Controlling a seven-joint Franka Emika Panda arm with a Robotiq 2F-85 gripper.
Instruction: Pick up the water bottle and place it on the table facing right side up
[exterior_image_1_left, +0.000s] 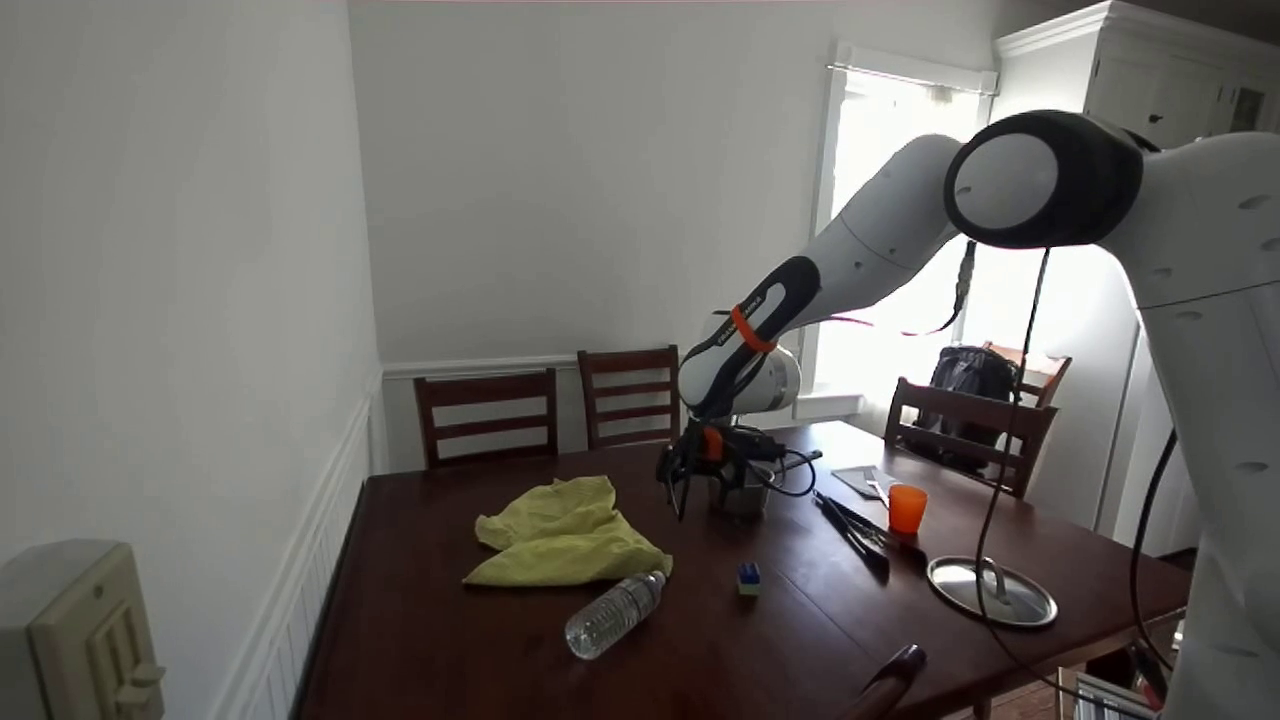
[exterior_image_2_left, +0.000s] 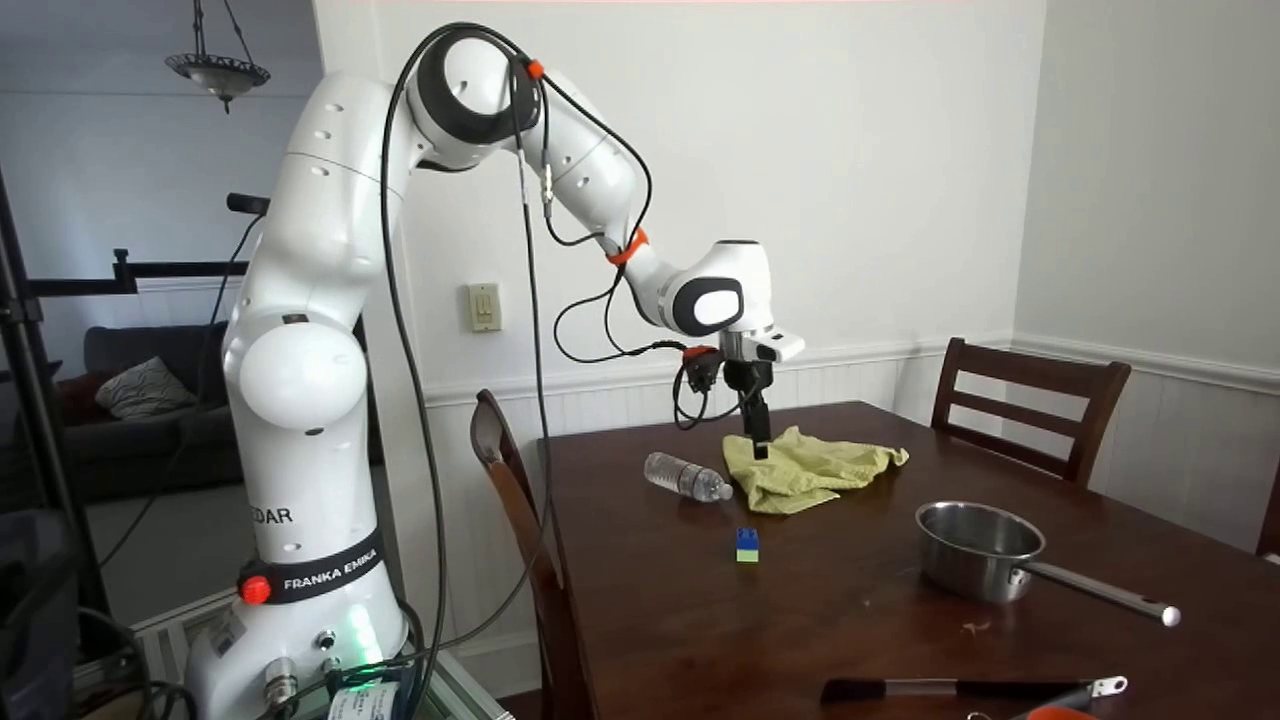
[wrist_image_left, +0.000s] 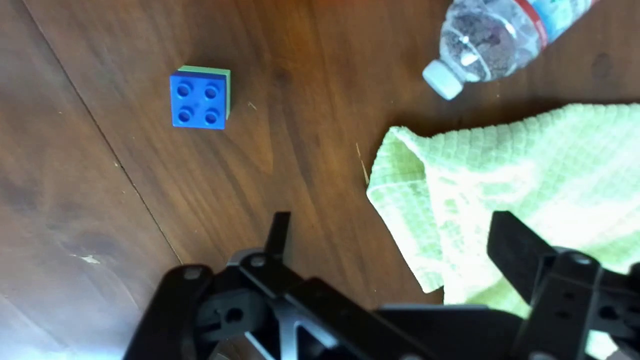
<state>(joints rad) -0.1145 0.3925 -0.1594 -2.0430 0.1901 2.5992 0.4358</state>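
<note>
My gripper (wrist_image_left: 390, 225): spread wide, holding nothing. Water bottle (exterior_image_1_left: 612, 616) lies on its side on the table (exterior_image_2_left: 700, 620), just beside the yellow cloth (exterior_image_2_left: 825, 467), which the gripper partly hides in my wrist view. Toy block (wrist_image_left: 200, 100) near, saucepan (exterior_image_2_left: 972, 570) well apart.

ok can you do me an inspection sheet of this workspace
Surface: dark brown table, with a visible seam.
Job's things: water bottle, capped, lying on its side on the table, not upright yet.
Clutter: crumpled yellow cloth near the bottle, blue-and-green block, metal pot, orange cup, round lid, black-handled utensil.
Gripper: open, holding nothing, above the table.
Cables: looped loosely along the arm.
Surroundings: wooden chairs around the table; backpack behind one.
</note>
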